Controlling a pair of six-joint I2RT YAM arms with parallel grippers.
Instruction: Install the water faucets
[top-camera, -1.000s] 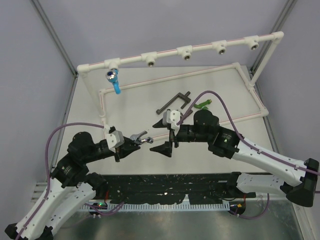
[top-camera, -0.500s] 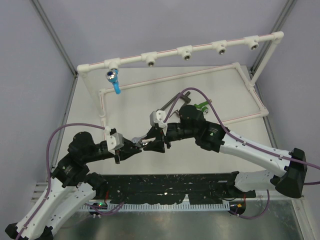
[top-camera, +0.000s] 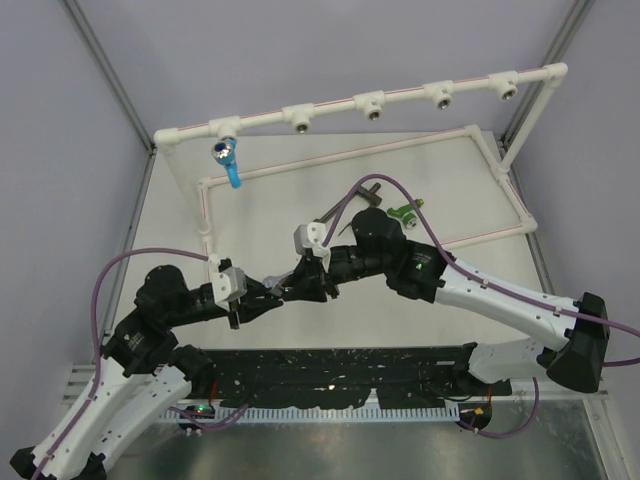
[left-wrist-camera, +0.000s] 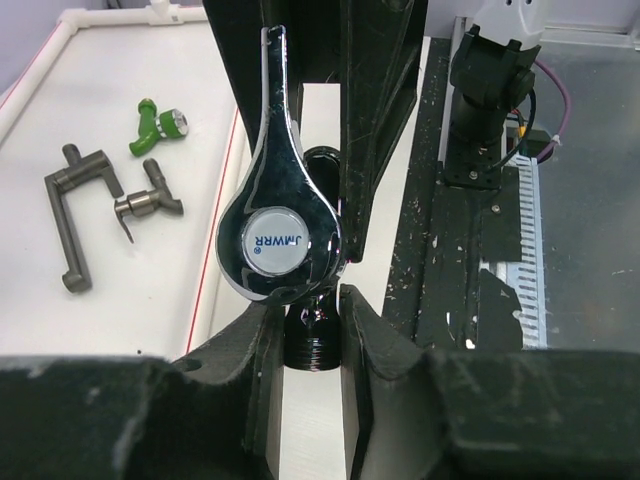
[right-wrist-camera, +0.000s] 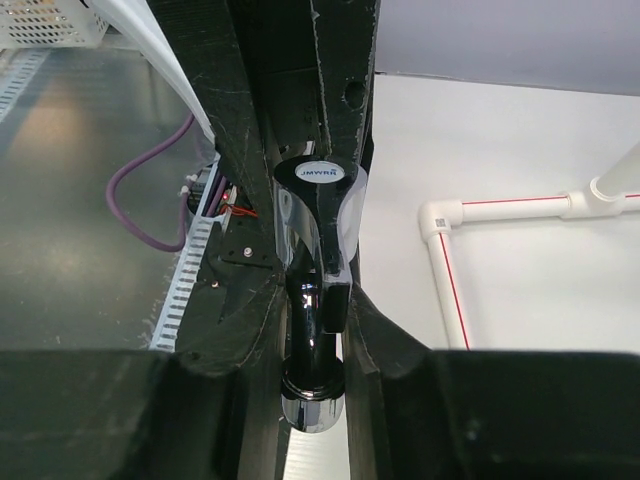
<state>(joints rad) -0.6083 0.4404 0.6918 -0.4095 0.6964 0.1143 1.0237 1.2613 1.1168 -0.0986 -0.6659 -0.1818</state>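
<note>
One chrome faucet (left-wrist-camera: 280, 230), axis running from left hand (left-wrist-camera: 305, 315) to right hand (right-wrist-camera: 315, 300), both clamped on it above the tabletop (top-camera: 270, 215); one blue faucet (top-camera: 228, 160) on the pipe frame (top-camera: 330, 107); one green faucet (left-wrist-camera: 160, 125), two dark faucets (left-wrist-camera: 147, 204) lying loose

The pipe frame (top-camera: 330, 110) is white, with a thin red stripe along its tubes. At the left end of its upper rail, the blue faucet (top-camera: 228, 160) is bright blue with a darker blue top. Inside the frame, the surface (top-camera: 260, 215) is pale off-white. Toward the frame's right side lie three faucets:

- The green faucet (left-wrist-camera: 160, 127) is vivid green with a silvery ringed end.
- The larger brown-grey faucet (left-wrist-camera: 64, 230) is dull and dark.
- The smaller brown-grey faucet (left-wrist-camera: 147, 203) is dull and dark too.

In front of the frame, the chrome faucet (left-wrist-camera: 275, 215) is mirror-bright, its round cap white with blue lettering. The jaws of the left gripper (left-wrist-camera: 312, 330) and the right gripper (right-wrist-camera: 313, 330) are black, scuffed with pale specks. The left arm (top-camera: 100, 400) and right arm (top-camera: 500, 300) are black and white, with purple cables (top-camera: 110, 275).
</note>
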